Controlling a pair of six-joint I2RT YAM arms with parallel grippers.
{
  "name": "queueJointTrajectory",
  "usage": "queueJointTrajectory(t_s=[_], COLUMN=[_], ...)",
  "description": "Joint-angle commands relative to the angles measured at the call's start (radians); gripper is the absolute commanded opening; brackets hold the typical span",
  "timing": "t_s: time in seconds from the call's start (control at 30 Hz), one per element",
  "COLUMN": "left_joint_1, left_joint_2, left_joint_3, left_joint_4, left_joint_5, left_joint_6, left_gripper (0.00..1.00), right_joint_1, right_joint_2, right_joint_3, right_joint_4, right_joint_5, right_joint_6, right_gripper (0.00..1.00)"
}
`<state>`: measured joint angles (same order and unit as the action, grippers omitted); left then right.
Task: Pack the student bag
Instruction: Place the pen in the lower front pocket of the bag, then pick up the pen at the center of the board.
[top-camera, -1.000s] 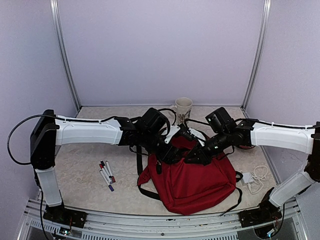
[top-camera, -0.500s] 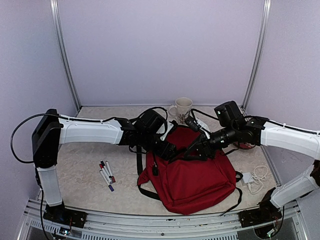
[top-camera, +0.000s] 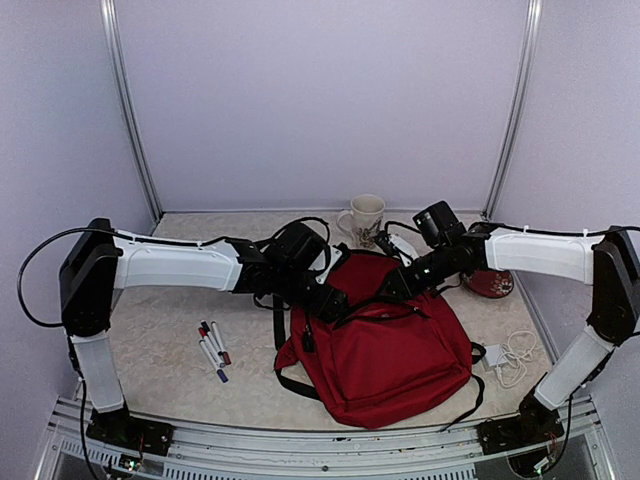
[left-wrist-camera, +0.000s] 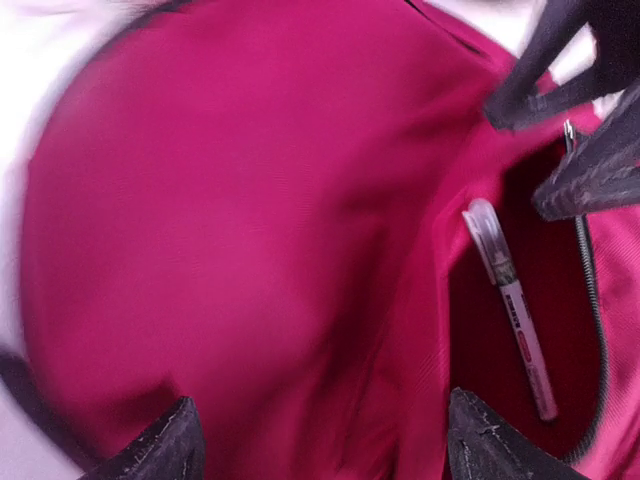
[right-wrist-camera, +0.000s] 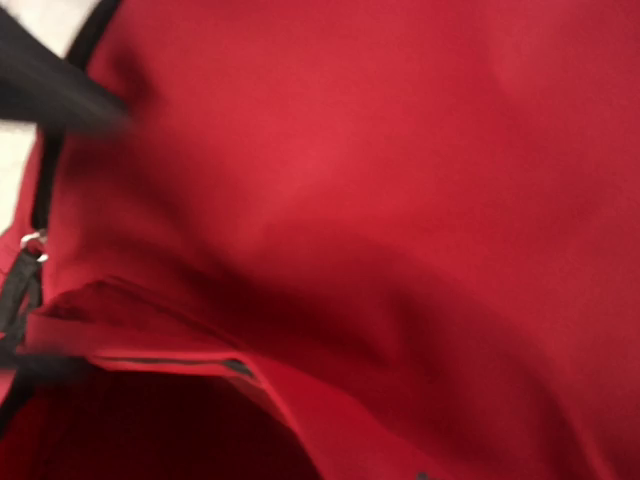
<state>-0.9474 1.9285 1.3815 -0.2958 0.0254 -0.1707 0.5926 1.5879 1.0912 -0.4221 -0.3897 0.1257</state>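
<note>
The dark red student bag (top-camera: 390, 350) lies in the middle of the table with its top opening towards the back. My left gripper (top-camera: 335, 300) hangs open over the bag's upper left; its fingertips (left-wrist-camera: 150, 450) stand wide apart over the red fabric (left-wrist-camera: 250, 250) and hold nothing. A white marker pen (left-wrist-camera: 510, 310) lies inside the open compartment. My right gripper (top-camera: 392, 284) is at the zip edge of the opening; its dark fingers (left-wrist-camera: 590, 170) show beside the zip. The right wrist view shows mostly blurred red fabric (right-wrist-camera: 400, 180), so its grip is unclear.
A patterned mug (top-camera: 366, 218) stands at the back. Several markers (top-camera: 212, 350) lie left of the bag. A white charger with its cable (top-camera: 508, 357) lies at the right. A red round object (top-camera: 493, 284) sits under the right arm. Black straps (top-camera: 290, 385) trail on the table.
My right gripper has moved to the rear from over the bag's opening to its top edge. My left gripper has shifted slightly over the bag's upper left.
</note>
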Motion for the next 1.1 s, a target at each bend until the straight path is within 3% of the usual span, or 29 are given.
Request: queueJointTrajectory(t_s=[0.0, 0.13, 0.2, 0.3, 0.5, 0.63, 0.8, 0.93, 1.07], left_joint_1=[0.070, 0.115, 0.126, 0.163, 0.195, 0.201, 0.213, 0.214, 0.216], left_joint_2=[-0.182, -0.243, -0.293, -0.378, -0.541, -0.635, -0.602, -0.579, -0.581], left_joint_3=[-0.045, -0.071, -0.154, -0.315, -0.536, -0.635, -0.694, -0.698, -0.728], left_joint_4=[-0.031, -0.349, -0.435, -0.458, -0.465, -0.422, -0.339, -0.336, -0.300], left_joint_5=[-0.107, -0.372, -0.427, -0.379, -0.337, -0.302, -0.218, -0.225, -0.205], left_joint_6=[-0.165, -0.404, -0.533, -0.661, -0.879, -0.935, -0.926, -0.920, -0.920], left_gripper=[0.81, 0.81, 0.81, 0.72, 0.44, 0.38, 0.34, 0.21, 0.21], right_joint_1=[0.003, 0.003, 0.004, 0.006, 0.010, 0.010, 0.010, 0.010, 0.010], right_joint_2=[-0.002, -0.002, -0.005, -0.014, -0.036, -0.049, -0.057, -0.064, -0.072], right_joint_3=[0.040, 0.037, 0.032, 0.018, -0.013, -0.045, -0.058, -0.063, -0.073], right_joint_4=[-0.012, -0.005, -0.006, -0.002, 0.017, 0.029, 0.031, 0.028, 0.027], right_joint_5=[0.048, 0.085, 0.110, 0.123, 0.115, 0.118, 0.127, 0.129, 0.139], right_joint_6=[0.028, 0.049, 0.058, 0.064, 0.064, 0.061, 0.058, 0.055, 0.055], right_gripper=[0.39, 0.39, 0.40, 0.39, 0.40, 0.40, 0.40, 0.40, 0.40])
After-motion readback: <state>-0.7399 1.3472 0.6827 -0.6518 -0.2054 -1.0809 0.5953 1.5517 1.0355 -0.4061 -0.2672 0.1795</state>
